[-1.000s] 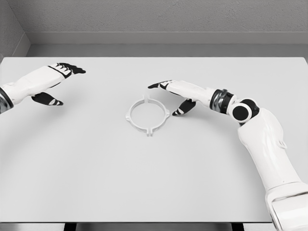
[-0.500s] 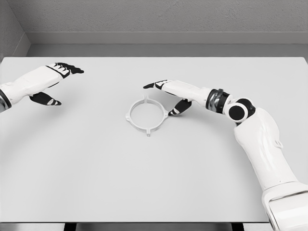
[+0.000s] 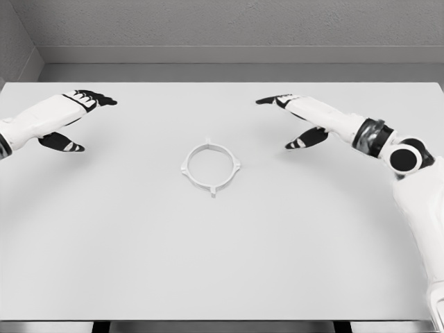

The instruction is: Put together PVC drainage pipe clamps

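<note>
A white ring-shaped pipe clamp with small tabs lies flat near the middle of the white table. My right hand hovers to the right of and behind the clamp, well apart from it, fingers spread and holding nothing. Far off at the table's left side is my left hand, also open and empty.
The table's far edge stands short of a grey wall at the back. Nothing else lies on the tabletop besides the clamp.
My right hand has pulled away from the clamp, moving right and back. The clamp stays flat on the table. My left hand drifted slightly left.
</note>
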{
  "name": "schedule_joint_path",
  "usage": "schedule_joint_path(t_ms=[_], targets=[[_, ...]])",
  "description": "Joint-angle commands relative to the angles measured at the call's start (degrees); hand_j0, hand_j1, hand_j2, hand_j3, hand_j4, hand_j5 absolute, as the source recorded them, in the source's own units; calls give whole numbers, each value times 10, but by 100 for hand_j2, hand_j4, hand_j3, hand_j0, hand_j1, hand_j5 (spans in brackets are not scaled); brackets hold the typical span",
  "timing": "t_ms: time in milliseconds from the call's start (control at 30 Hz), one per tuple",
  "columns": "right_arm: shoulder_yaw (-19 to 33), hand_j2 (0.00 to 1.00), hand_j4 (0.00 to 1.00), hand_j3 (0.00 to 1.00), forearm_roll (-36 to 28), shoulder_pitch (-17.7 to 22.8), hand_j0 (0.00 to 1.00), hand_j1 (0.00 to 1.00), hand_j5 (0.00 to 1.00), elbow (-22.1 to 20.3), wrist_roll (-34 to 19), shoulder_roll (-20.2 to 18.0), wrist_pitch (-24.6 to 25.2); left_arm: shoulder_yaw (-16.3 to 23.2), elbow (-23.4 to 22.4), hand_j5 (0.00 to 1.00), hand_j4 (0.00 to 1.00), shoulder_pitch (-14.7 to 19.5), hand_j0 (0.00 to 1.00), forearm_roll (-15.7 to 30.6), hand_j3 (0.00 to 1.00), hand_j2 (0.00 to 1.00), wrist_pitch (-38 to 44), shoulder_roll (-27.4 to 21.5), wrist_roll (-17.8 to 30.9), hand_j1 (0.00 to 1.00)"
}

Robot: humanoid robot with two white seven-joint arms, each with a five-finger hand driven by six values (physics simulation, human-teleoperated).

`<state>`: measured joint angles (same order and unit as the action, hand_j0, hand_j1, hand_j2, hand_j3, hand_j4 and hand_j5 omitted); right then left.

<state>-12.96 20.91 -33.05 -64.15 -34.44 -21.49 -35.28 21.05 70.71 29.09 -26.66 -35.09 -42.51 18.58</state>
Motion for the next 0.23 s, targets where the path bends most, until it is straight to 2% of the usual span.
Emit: schedule_joint_path(t_ms=[0, 33, 67, 100, 133, 200], targets=[[20, 97, 97, 97, -215, 10, 97, 97, 97, -141, 1, -172, 3, 0, 0, 100, 100, 0, 100, 6, 100, 100, 1, -11, 0, 100], [27, 98, 98, 98, -287, 41, 98, 98, 98, -195, 1, -229, 3, 0, 1, 100, 100, -1, 100, 8, 100, 100, 1, -16, 0, 100], [39, 99, 99, 99, -336, 69, 99, 99, 99, -220, 1, -267, 3, -6, 0, 100, 100, 0, 100, 7, 100, 100, 1, -21, 1, 100], [51, 99, 99, 99, -350, 103, 99, 99, 99, -241, 1, -279, 3, -24, -7, 100, 100, -2, 100, 7, 100, 100, 1, -21, 1, 100], [65, 99, 99, 99, -350, 136, 99, 99, 99, -262, 1, -280, 3, -26, -15, 100, 100, -1, 100, 8, 100, 100, 1, -21, 1, 100], [68, 99, 99, 99, -347, 160, 99, 99, 99, -270, 1, -276, 3, -26, -16, 100, 100, -3, 100, 8, 100, 100, 1, -21, 1, 100]])
